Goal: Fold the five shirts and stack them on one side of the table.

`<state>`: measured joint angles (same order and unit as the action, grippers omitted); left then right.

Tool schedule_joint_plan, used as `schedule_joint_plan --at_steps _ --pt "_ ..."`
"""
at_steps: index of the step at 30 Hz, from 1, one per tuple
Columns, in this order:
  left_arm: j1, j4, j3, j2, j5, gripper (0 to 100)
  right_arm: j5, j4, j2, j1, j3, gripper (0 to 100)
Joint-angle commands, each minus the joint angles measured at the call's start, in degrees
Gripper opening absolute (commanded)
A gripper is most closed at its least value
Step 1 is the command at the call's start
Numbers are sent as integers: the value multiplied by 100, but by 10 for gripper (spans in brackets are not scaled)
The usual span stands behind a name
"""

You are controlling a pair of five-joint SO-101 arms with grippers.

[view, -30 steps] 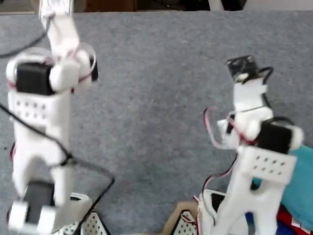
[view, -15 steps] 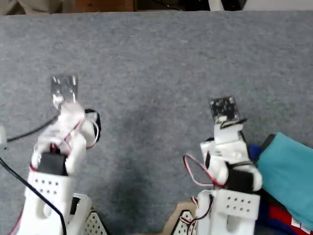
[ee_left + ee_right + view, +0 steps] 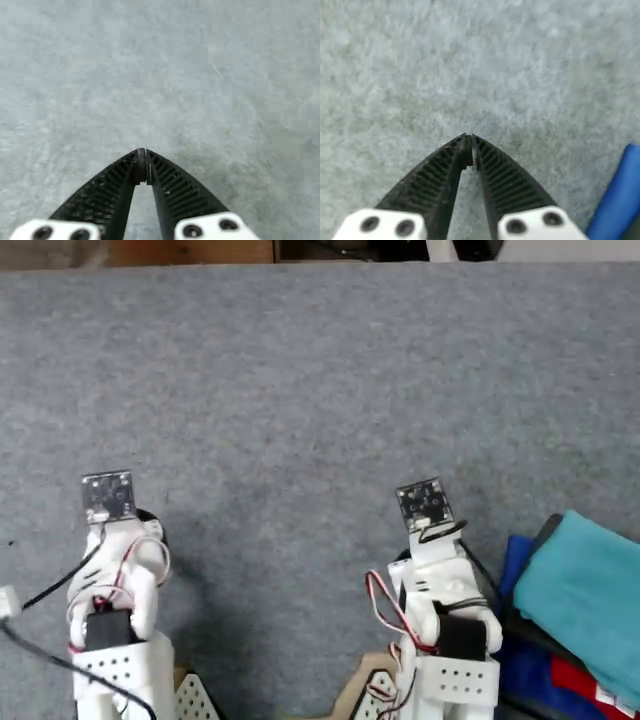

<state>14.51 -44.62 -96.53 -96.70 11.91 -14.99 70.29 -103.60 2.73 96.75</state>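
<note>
A stack of folded shirts lies at the table's near right edge, a teal one on top, with blue, dark and red ones under it. A blue edge of the stack shows in the right wrist view. Both arms are drawn back to the near edge. My left gripper is shut, its black tips meeting over bare grey cloth. My right gripper is shut too, with nothing in it, just left of the stack. The left arm sits at the near left, the right arm beside the stack.
Grey felt covers the table. The arm bases and loose cables crowd the near edge. A brown surface and dark gear lie beyond the far edge.
Both arms have pulled back and folded down toward the near edge. The left arm came from the far left corner. More of the shirt stack is uncovered now.
</note>
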Motion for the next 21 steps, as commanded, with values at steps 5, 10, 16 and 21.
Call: schedule_joint_plan --at_steps 5,10,16,21 --pt "185 -782 -35 -778 44 20 -62 519 -541 -13 4 6" --pt "185 -2409 -35 -708 35 20 -62 510 -541 -4 4 6" --pt "167 -2840 -35 -752 35 20 -53 501 -541 -4 4 6" --pt "167 -2840 -35 -752 35 20 -53 501 -541 -22 4 6"
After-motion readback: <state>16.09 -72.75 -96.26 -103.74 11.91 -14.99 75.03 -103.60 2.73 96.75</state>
